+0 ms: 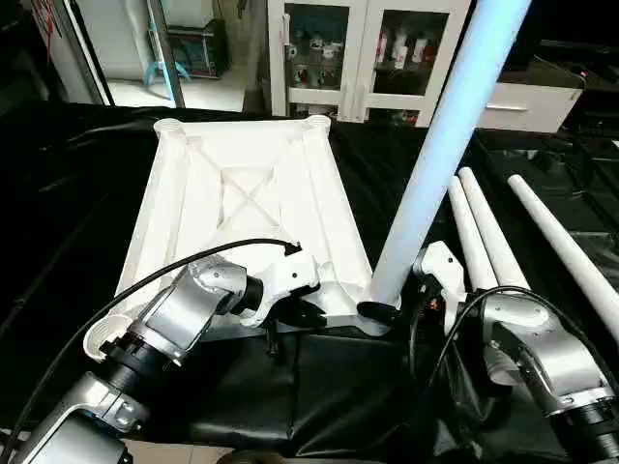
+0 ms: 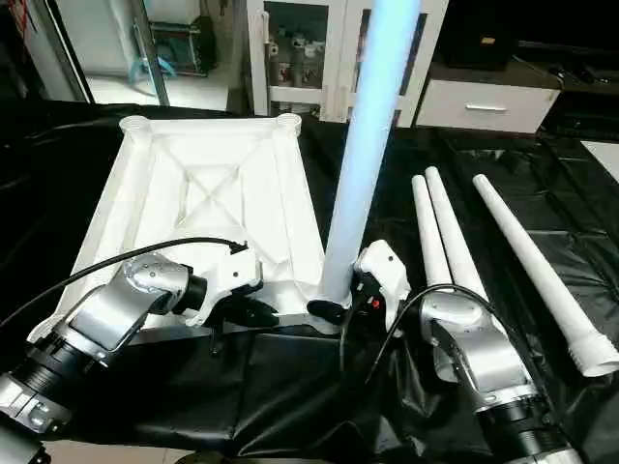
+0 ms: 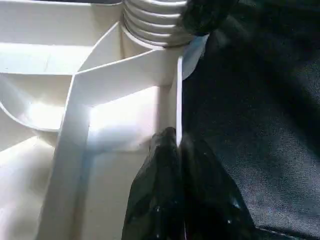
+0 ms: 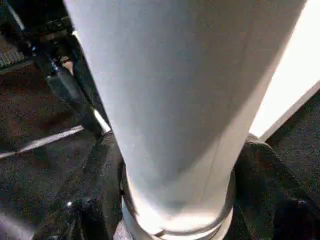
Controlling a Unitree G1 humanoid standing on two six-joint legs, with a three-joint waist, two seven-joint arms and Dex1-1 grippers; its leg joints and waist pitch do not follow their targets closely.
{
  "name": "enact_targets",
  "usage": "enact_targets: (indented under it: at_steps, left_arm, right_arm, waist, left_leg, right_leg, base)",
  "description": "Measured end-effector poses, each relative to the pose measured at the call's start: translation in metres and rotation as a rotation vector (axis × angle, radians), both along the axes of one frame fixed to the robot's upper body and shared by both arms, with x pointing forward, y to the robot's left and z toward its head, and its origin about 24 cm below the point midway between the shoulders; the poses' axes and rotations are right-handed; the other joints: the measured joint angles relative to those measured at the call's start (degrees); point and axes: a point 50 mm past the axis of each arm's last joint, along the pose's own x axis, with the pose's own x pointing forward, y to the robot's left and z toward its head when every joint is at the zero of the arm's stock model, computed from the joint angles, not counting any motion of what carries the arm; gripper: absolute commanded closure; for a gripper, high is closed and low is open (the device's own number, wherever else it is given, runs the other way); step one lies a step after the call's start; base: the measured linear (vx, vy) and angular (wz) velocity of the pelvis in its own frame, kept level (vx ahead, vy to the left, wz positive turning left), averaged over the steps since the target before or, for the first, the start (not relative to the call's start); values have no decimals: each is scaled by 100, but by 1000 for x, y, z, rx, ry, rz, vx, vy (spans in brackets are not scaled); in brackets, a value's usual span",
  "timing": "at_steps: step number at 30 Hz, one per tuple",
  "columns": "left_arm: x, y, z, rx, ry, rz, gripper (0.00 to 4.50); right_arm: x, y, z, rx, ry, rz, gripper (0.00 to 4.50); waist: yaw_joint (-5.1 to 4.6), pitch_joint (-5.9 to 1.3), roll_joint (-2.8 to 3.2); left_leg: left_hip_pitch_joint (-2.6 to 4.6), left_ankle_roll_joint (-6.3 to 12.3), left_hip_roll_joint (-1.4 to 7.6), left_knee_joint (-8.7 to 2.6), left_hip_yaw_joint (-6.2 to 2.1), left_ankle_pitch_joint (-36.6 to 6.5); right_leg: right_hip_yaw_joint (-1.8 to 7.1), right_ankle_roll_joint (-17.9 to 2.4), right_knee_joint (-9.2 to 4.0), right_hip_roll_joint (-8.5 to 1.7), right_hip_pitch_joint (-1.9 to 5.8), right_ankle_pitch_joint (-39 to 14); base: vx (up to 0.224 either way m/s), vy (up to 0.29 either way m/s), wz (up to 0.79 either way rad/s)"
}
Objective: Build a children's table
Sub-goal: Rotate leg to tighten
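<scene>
The white table top (image 1: 242, 193) lies upside down on black cloth, ribbed X-braced underside up, with round sockets at its corners. One white leg (image 1: 435, 164) stands upright in the near right corner socket. My right gripper (image 1: 379, 311) is at that leg's base, its black fingers (image 4: 102, 170) pressed against either side of the tube. My left gripper (image 3: 175, 145) is shut on the thin near rim wall of the top, just left of that socket. Three loose legs (image 2: 455, 242) lie on the cloth to the right.
The black cloth (image 1: 338, 387) covers the whole work surface. A white cabinet with glass doors (image 1: 358, 48) and a white drawer unit (image 1: 527, 101) stand behind it. A black cable (image 1: 193, 256) arcs over my left forearm.
</scene>
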Motion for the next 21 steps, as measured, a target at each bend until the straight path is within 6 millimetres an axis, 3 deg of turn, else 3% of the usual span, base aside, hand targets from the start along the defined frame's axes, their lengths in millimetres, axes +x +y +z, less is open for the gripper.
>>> enact_targets:
  at_steps: [3,9,17,21]
  left_arm:
    - [3,-1,-1,-3,-3,28,450]
    - [15,-2,-3,6,-27,132,450]
    - [24,-5,-5,5,-61,239,450]
    - [26,-6,-6,8,-68,266,450]
  right_arm:
    - [3,4,-4,20,0,-70,184]
    - [15,30,-11,111,26,-365,185]
    - [27,64,-11,29,-20,-715,186]
    - [31,72,-10,0,-28,-812,186]
  waist:
    - [-33,-14,-6]
    - [-191,-21,-42]
    - [-390,-12,-37]
    - [-431,-8,-29]
  left_leg:
    - [7,0,1,2,-1,0]
    - [19,-2,1,10,-21,0]
    - [-3,-4,-8,15,-151,-1]
    - [6,-4,-13,9,-151,-2]
  right_leg:
    - [-2,1,0,0,2,1]
    - [-27,4,-14,0,-1,-1]
    - [-172,7,-166,-9,27,-3]
    - [-175,7,-206,-8,47,-3]
  base:
    - [0,0,0]
    - [0,0,0]
    - [0,0,0]
    - [0,0,0]
